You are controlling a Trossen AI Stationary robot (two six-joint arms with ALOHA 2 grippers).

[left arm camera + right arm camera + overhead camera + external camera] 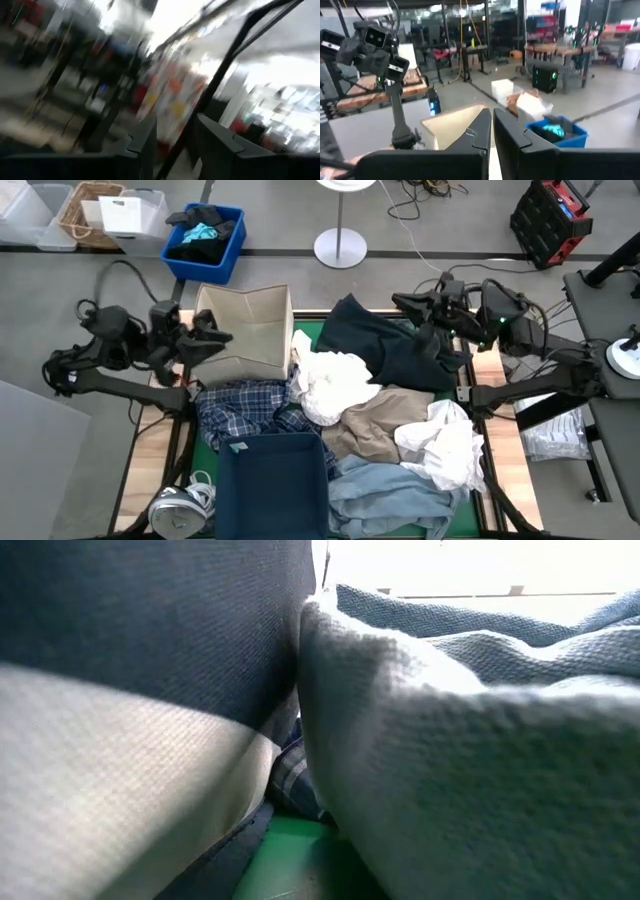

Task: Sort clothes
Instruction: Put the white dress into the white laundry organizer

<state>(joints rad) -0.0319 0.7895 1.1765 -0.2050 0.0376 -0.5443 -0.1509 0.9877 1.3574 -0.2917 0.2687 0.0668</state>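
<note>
The left gripper [225,337] hangs at the far left of the counter [150,455], over the near-left edge of the tan fabric box [245,330]; in its wrist view the two fingers [145,145] stand a little apart with nothing between them, so the jaws are released and empty. The right gripper [405,305] hangs at the far right, just above the far edge of the dark navy piece [385,340]; in its wrist view the fingers [482,132] lie almost together with only a thin slit between them and no cloth in it, so the jaws are clenched on nothing. The clothes lie heaped on the green mat [305,340] between the two arms: the navy piece at the far side, nearest the right jaws; a white shirt [330,385] in the middle; the plaid shirt [245,405] just near of the tan box, nearest the left jaws; tan trousers [375,425] beside the white shirt; another white shirt [445,445] at the right; light blue denim [385,495] at the near edge; a dark blue bin [272,485] stands at the near side, against the plaid shirt and denim; beyond the counter a blue crate [205,242] sits on the floor.
</note>
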